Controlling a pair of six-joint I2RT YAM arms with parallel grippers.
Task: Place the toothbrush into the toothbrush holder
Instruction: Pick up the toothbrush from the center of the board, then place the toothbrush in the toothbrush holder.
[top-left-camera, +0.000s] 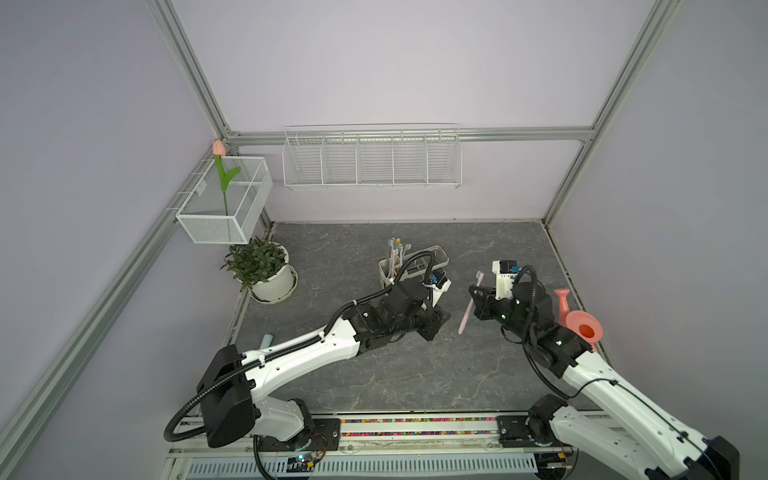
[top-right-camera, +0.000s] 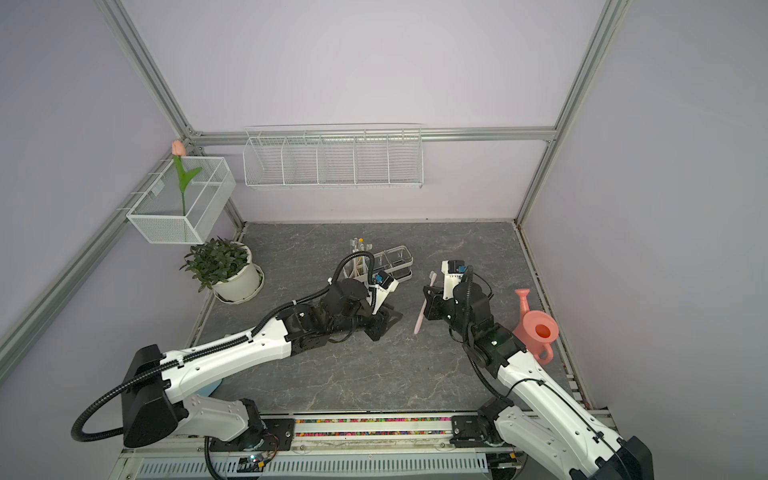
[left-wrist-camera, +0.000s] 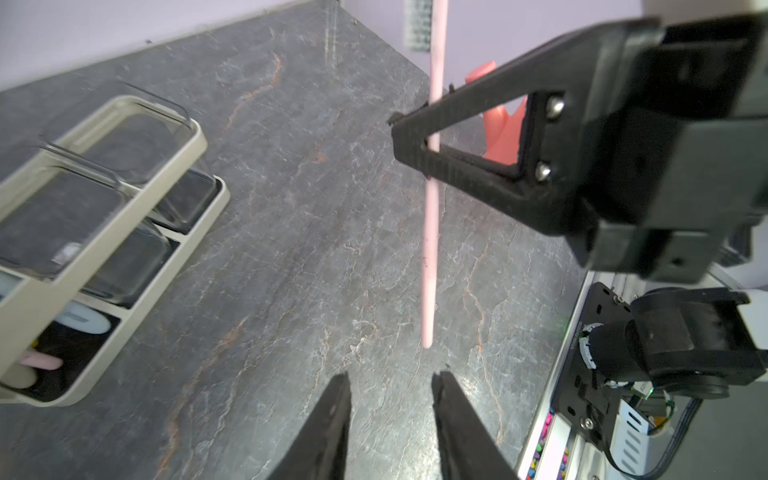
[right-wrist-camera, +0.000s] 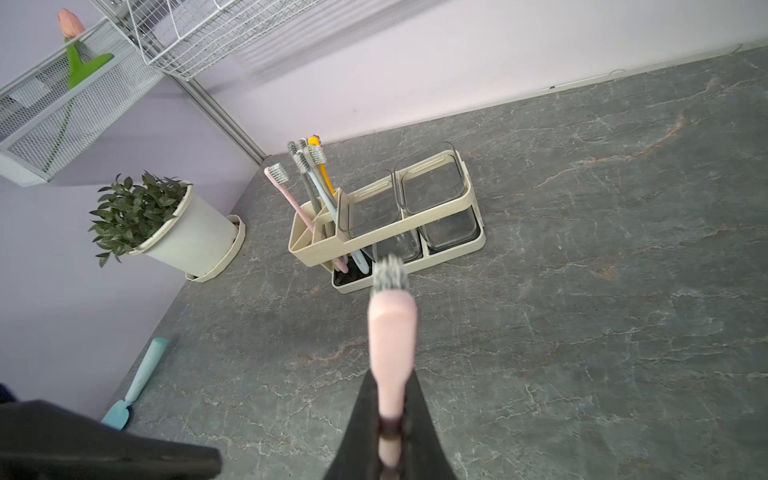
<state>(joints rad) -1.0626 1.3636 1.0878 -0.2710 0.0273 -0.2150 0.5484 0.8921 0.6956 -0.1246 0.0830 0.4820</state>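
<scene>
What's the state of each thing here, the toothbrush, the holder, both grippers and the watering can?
right gripper: shut on the pink toothbrush.
pink toothbrush: held partway along its handle, bristles up.
left gripper: open, empty.
toothbrush holder: upright, several toothbrushes in its end compartment, clear cups empty.
watering can: upright on the table.

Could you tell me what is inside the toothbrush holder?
In the toothbrush holder, toothbrushes stand in the divided end; both clear cups look empty. Its wall hides only the middle of their handles.
</scene>
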